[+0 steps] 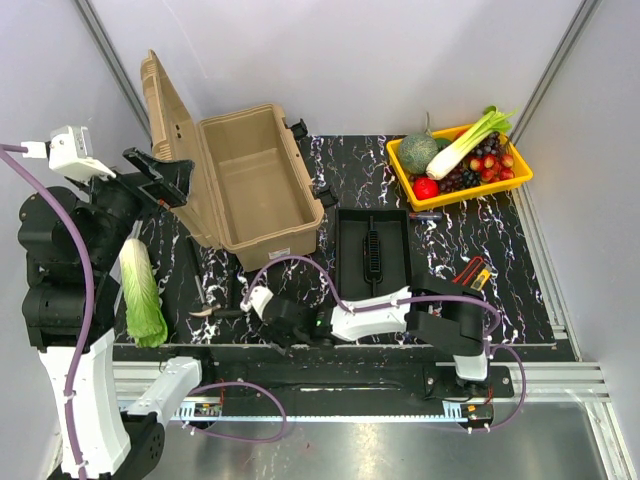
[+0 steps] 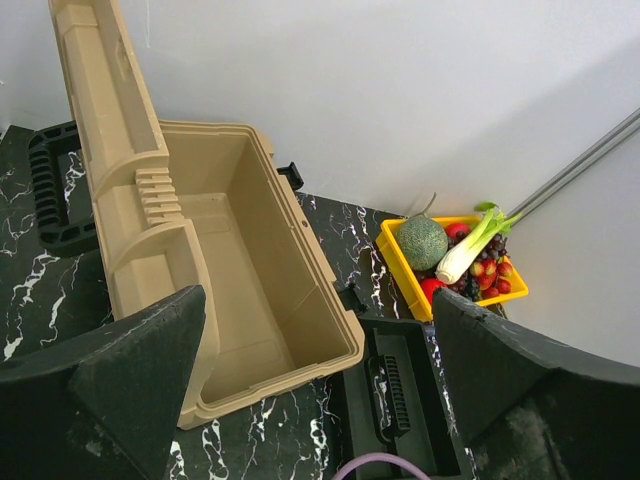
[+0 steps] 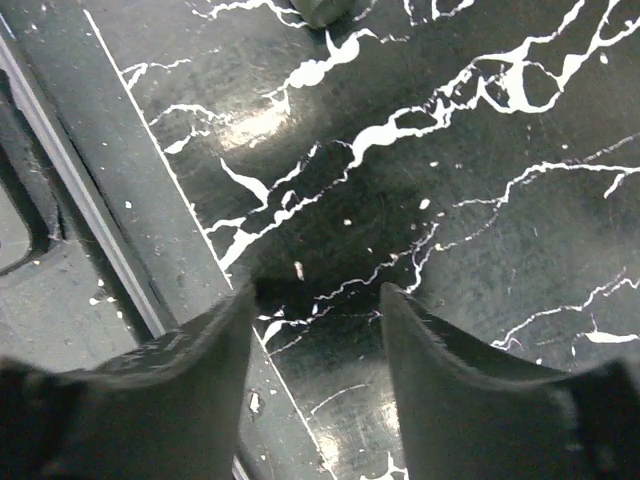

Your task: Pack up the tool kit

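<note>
The desk (image 1: 500,240) is glossy black, shot through with white marble veining. The toolbox (image 1: 255,190) is a plain sandy tan inside and out, and its ribbed lid (image 1: 165,105) is the same tan. Its handle (image 2: 50,190) and latches (image 1: 296,128) are black, and so is the inner tray (image 1: 373,250). The vegetable tray (image 1: 470,192) is bright yellow. In it are a netted grey-green melon (image 1: 419,152), a leek (image 1: 470,140) going from white to green, a red tomato (image 1: 426,188), red strawberries (image 1: 490,164) and dark purple grapes (image 1: 462,181). The cabbage (image 1: 140,290) runs from pale white into yellow-green. The cables (image 1: 292,259) are purple. The small tools (image 1: 477,272) have red and yellow handles.
</note>
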Action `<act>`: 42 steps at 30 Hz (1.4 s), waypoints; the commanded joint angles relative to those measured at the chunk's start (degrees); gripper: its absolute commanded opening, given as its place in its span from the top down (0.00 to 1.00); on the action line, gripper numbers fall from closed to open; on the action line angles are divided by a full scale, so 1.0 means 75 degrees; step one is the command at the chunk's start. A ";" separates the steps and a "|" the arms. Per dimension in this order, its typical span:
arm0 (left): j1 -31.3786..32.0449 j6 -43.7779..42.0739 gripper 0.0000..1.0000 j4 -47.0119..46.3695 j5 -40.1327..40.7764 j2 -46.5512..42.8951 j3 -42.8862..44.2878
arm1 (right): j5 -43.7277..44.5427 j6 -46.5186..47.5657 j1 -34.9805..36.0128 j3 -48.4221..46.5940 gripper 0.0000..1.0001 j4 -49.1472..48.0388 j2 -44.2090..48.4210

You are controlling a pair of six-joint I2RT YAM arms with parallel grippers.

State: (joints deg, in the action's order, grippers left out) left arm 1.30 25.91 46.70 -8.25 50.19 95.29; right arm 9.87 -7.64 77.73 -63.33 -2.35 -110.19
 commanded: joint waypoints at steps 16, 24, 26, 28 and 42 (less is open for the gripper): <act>0.0026 -0.0115 0.01 -0.0203 0.0046 -0.0142 0.0221 | -0.1186 0.0972 -0.0603 -0.2934 0.35 -0.0003 -0.2628; 0.0026 -0.0197 0.01 -0.0191 -0.0036 0.0057 0.0362 | -0.1890 0.1815 -0.0603 -0.3028 0.59 0.0711 -0.2687; 0.0026 -0.0232 0.01 -0.0215 -0.0048 0.0081 0.0362 | -0.1890 0.1932 -0.0591 -0.3075 0.69 0.0898 -0.2687; 0.0026 -0.0256 0.01 -0.0261 -0.0072 0.0116 0.0373 | -0.1960 0.2038 -0.0591 -0.2913 0.73 0.0934 -0.2535; 0.0026 -0.0490 0.01 -0.0624 -0.0060 0.0233 0.0280 | -0.1575 0.1723 -0.0591 0.0438 0.76 0.1332 0.0101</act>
State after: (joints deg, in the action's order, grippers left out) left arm 1.32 23.29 46.41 -8.32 51.79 97.06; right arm -5.91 8.73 73.49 -66.98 -5.06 -113.95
